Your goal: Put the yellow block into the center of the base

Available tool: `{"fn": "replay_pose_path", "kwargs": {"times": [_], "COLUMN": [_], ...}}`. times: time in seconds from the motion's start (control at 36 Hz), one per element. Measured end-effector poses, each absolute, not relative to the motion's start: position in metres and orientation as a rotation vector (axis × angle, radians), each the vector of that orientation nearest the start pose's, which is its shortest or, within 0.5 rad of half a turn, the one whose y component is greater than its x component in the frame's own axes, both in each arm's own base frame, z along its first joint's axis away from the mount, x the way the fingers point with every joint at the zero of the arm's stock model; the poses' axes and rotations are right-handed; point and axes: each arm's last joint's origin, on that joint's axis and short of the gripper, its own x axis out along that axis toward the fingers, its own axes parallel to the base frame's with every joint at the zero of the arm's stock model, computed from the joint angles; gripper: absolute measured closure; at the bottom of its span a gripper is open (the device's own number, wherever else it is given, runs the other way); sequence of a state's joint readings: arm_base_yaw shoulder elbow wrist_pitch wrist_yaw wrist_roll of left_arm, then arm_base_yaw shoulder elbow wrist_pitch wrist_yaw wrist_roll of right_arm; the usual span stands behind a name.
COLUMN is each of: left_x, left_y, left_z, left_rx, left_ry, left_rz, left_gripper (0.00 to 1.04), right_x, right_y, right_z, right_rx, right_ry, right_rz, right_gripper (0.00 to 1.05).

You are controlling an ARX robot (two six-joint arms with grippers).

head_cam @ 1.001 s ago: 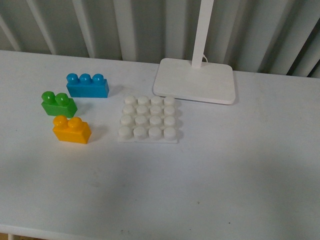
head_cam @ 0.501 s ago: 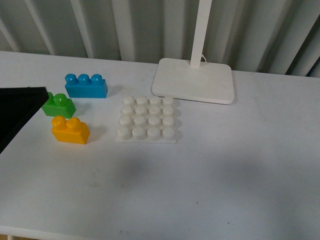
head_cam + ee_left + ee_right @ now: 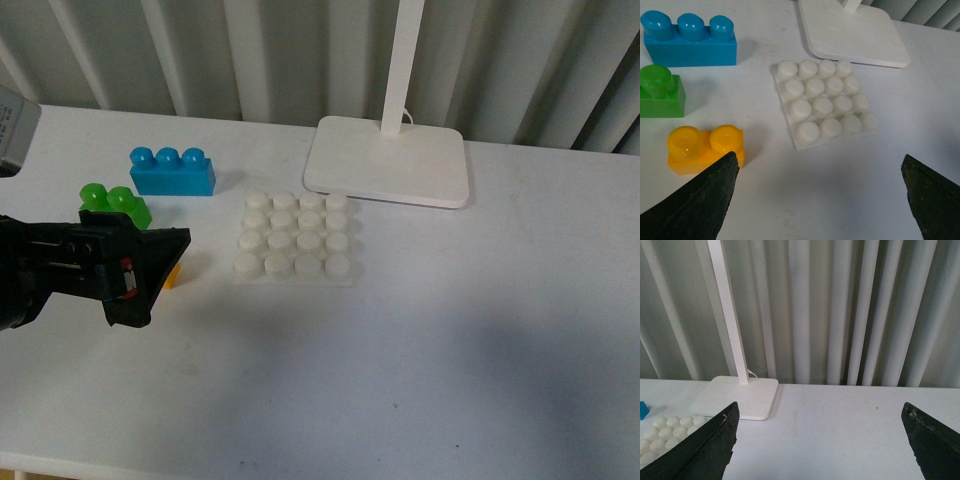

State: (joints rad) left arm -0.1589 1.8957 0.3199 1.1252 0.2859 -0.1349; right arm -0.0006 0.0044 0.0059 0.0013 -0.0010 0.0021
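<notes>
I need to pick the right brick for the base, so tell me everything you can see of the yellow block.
The yellow block is a small, glossy yellow-orange plastic brick with two round studs on top. It sits upright on the white table, apart from the green brick and the base. The left gripper, jaws open, partly hides it.

The green brick (image 3: 660,92) is sitting just beside the yellow block (image 3: 705,150) on its far-left side, crowding that flank, with the blue brick (image 3: 687,35) lying beyond it. A bare strip of tabletop (image 3: 760,125) is lying open between block and base (image 3: 825,102). The lamp foot (image 3: 855,32) is standing close behind the base, its pole (image 3: 400,60) rising there.
</notes>
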Motion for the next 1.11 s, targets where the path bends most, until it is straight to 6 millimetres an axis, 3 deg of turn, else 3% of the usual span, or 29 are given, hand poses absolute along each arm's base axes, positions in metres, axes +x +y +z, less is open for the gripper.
{"fn": "replay_pose_path", "kwargs": {"times": [0.22, 1.11], "left_x": [0.269, 0.307], "left_y": [-0.037, -0.034], "left_z": [0.052, 0.023], "left_rx": [-0.028, 0.139], "left_ry": [0.539, 0.671], "left_rz": [-0.312, -0.22], "left_gripper": [0.06, 0.06], "right_x": [0.098, 0.098], "right_y": [0.0, 0.0], "right_z": [0.165, 0.165], "right_rx": [0.002, 0.002], "right_ry": [-0.003, -0.003], "right_rz": [0.0, 0.0], "right_gripper": [0.09, 0.09]}}
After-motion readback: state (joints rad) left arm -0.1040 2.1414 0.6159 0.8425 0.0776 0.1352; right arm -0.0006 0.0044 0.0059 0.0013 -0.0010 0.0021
